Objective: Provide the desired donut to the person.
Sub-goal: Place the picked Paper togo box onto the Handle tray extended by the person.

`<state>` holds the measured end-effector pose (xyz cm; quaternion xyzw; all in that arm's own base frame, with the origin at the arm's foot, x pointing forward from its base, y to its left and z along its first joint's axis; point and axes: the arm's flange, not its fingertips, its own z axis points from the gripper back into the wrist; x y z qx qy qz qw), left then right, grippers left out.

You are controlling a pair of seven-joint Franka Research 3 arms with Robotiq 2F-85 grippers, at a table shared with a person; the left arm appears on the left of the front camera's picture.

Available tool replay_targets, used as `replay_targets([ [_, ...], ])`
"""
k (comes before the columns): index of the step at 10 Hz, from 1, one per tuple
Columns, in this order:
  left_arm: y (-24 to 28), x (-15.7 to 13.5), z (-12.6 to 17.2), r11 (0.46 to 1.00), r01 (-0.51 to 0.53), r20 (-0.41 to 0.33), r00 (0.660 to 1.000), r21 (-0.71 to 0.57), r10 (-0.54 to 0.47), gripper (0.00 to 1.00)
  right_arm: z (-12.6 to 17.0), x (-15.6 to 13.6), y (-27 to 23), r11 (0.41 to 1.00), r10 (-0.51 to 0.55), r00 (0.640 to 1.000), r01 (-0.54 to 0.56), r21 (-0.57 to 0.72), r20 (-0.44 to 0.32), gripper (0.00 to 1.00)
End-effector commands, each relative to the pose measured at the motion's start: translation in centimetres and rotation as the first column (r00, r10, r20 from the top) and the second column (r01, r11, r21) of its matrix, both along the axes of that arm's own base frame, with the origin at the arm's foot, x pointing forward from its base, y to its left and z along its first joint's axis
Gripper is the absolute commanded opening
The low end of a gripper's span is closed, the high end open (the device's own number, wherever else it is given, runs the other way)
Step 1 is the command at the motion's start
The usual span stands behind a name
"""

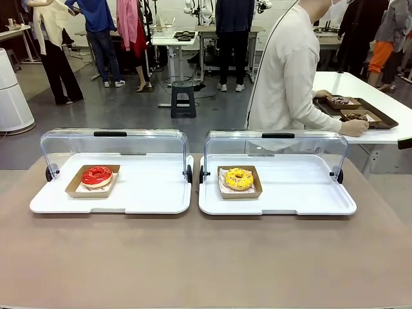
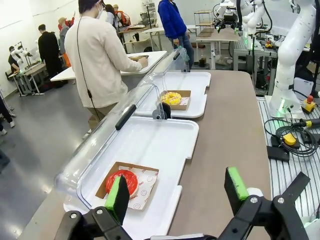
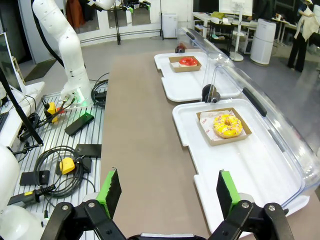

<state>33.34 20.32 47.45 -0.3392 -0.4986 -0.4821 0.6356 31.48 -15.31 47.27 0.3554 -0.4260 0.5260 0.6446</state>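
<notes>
Red donut (image 2: 123, 181) on left white tray

A red-glazed donut (image 1: 97, 175) and a yellow donut (image 1: 239, 177) with what look like pink speckles sit in brown card trays (image 1: 73, 187) on white trays (image 1: 154, 193). The table (image 1: 206, 257) is taupe; the person (image 1: 290, 71) wears cream-white.

Beyond your brown table (image 1: 206, 257) you see a grey floor (image 1: 116, 122), a black step stool (image 1: 183, 98), and white workbenches (image 1: 174, 40) along the far side. At far left stands a white cylindrical appliance (image 1: 11, 96). People stand among the benches under even indoor light.
</notes>
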Motion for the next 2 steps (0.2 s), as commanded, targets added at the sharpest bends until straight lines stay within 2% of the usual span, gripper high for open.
replay_targets([
  [1,0.06,-0.09,0.13,1.000,-0.004,-0.003,1.000,-0.012,0.004,1.00,0.02,0.22,0.02,1.000,0.003,1.000,-0.003,0.003,0.011,1.00],
  [2,0.06,-0.09,0.13,1.000,-0.004,-0.003,1.000,-0.012,0.004,1.00,0.02,0.22,0.02,1.000,0.003,1.000,-0.003,0.003,0.011,1.00],
])
